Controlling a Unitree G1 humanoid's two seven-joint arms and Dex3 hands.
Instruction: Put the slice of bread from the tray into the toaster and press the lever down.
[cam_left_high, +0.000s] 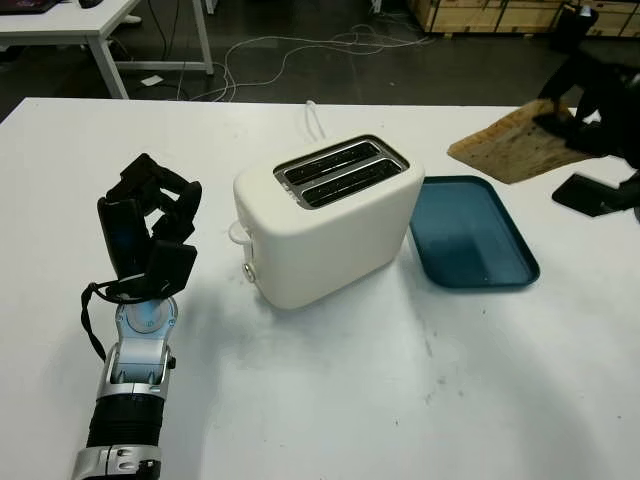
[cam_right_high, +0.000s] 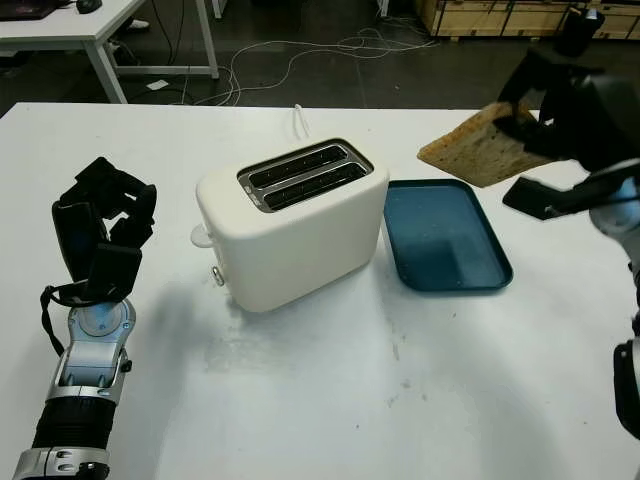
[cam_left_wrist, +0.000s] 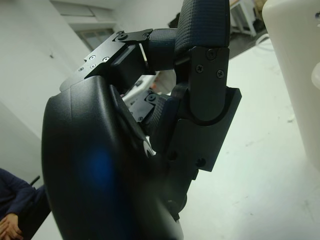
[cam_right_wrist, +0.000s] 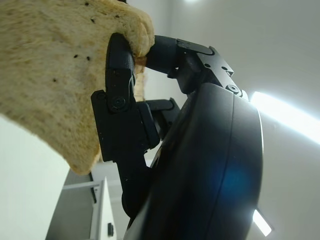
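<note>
- I have the right robot hand (cam_right_high: 560, 100) gripping the bread slice (cam_right_high: 480, 148), lifted above the tray (cam_right_high: 440, 240).
- Toaster (cam_right_high: 290, 225) slots lie to its left, long axes running diagonally.
- Left robot hand (cam_left_high: 150, 230) curled, idle.

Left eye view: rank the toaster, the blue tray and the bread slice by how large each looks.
1. Toaster, largest.
2. Blue tray.
3. Bread slice, smallest, though the right hand gripping it hides its far end.

A lab or workshop, I'd say. Beyond my white counter (cam_left_high: 330, 400): loose floor cables (cam_left_high: 300, 50), wooden crates (cam_left_high: 490, 14)
</note>
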